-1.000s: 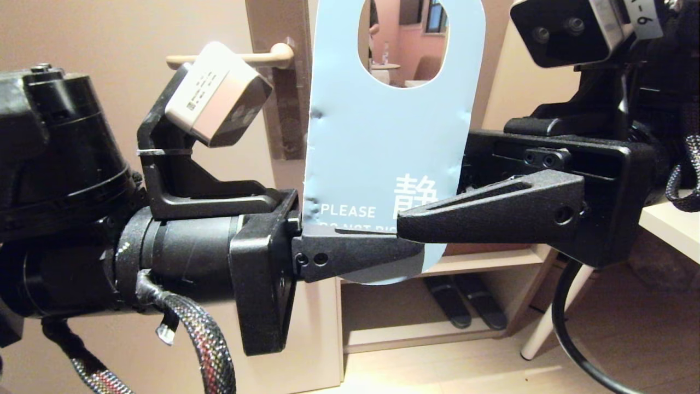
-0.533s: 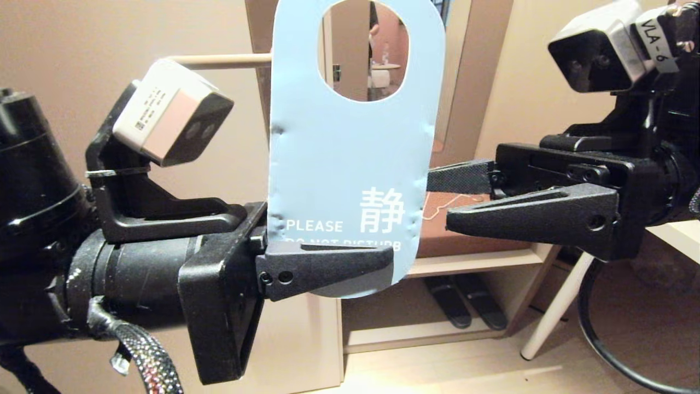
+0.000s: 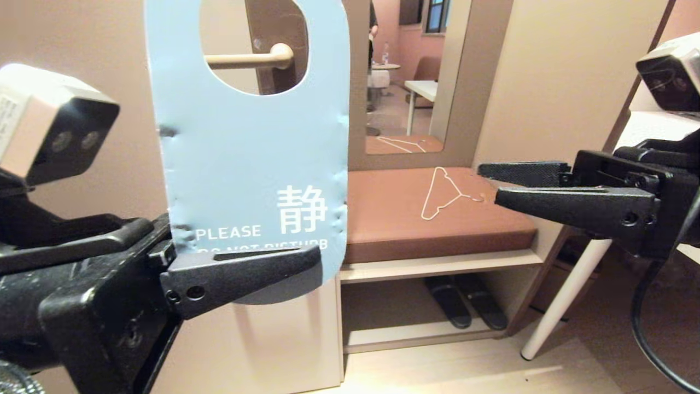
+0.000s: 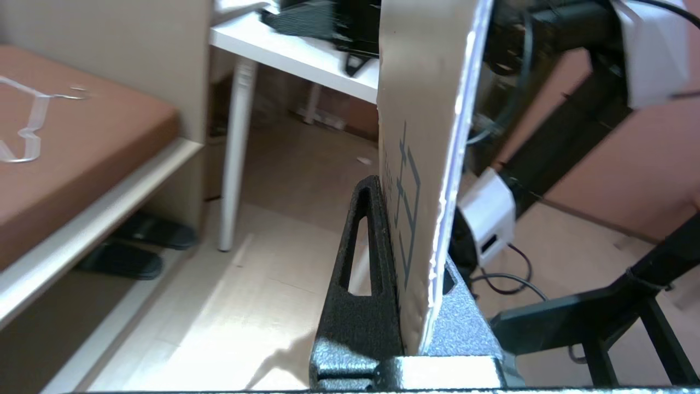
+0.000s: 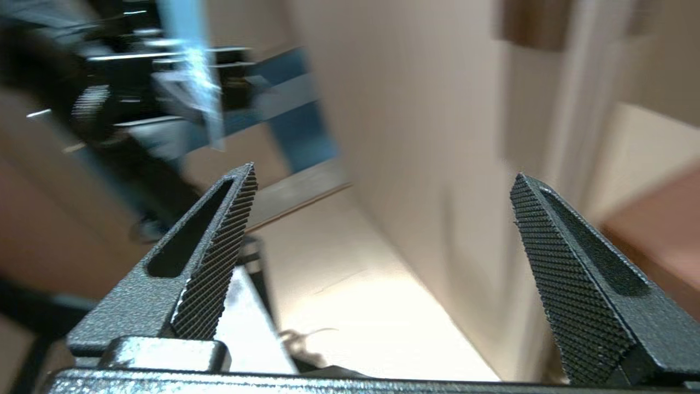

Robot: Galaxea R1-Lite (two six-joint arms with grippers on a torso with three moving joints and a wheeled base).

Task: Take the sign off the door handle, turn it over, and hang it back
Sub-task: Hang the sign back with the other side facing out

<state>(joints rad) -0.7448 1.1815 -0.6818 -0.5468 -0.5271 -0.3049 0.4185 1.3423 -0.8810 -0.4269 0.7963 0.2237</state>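
**Desk:** Grip first, from the left. What holds what?

**Photographer:** Left gripper [image 3: 306, 254], a black two-fingered clamp, is closed flat on the bottom end of the sign [image 3: 246, 164], a flat, blue-grey, round-ended card with a large hole near its top. It stands upright, white "PLEASE" and a Chinese character facing the head camera. The left wrist view shows the white reverse with blue print, pinched edge-on between the fingers [image 4: 361, 284].

**Desk:** Where is it relative to the handle?

**Photographer:** Off it. The slim cream-beige lever door handle [image 3: 249, 58] shows through the hole, on its tall brown plate [image 3: 276, 38] behind, but I cannot tell how far behind.

**Desk:** How will the card handle?

**Photographer:** My read: light and thin, fairly stiff, yet easily marked; small dents dot both long edges. Smooth faces could slip or twist in a narrow pinch. Holding low on the solid part looks right, keeping the hole free.

**Desk:** Further right?

**Photographer:** A thin white wire hanger [image 3: 440, 194] lies on a brown cushioned bench [image 3: 394, 230]. The right gripper [image 3: 486, 183], well apart from the card, has its fingers spread wide and holds nothing.

**Desk:** Anything unclear?

**Photographer:** The sign's top is cut off, a finger covers the second text line, and the right wrist view is blurred.
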